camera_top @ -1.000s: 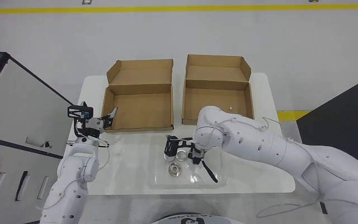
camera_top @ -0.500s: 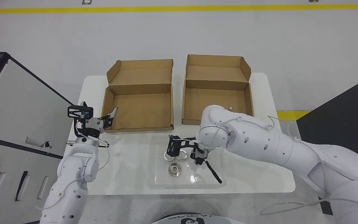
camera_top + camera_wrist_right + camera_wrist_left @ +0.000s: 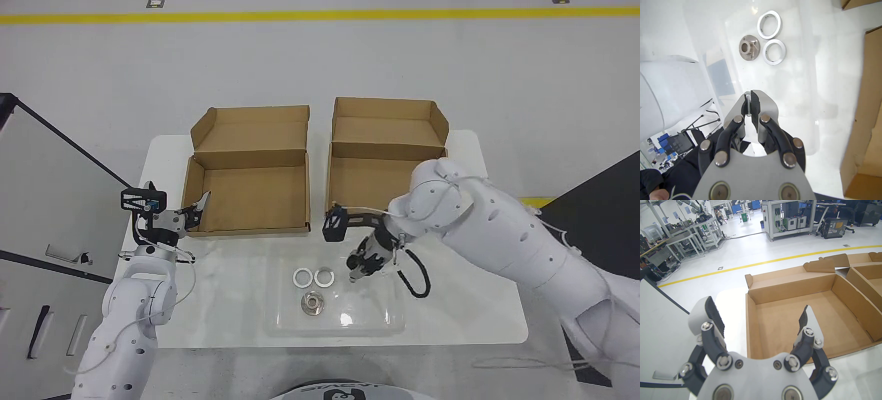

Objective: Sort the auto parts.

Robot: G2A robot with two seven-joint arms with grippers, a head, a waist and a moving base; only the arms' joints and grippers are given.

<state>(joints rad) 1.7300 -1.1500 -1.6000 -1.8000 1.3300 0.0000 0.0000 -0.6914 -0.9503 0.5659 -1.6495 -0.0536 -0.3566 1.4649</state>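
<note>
Two rings (image 3: 769, 24) and a flange (image 3: 749, 47) lie in the tray (image 3: 385, 322), frame centre. Right gripper (image 3: 749, 93) pinches a bolt (image 3: 748, 106) over the tray's upper right. The bolt's long axis runs along the fingers, cut end toward the wrist. Left gripper (image 3: 758, 306) spread wide at the left box (image 3: 810, 321) edge.

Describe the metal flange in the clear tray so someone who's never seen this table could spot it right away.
On the white table, a clear tray sits in front of the cardboard boxes, with three metal parts clustered in it. The flange lies nearest the robot; unlike the two thin open rings beside it, it is a duller disc with a raised, bored hub.
</note>
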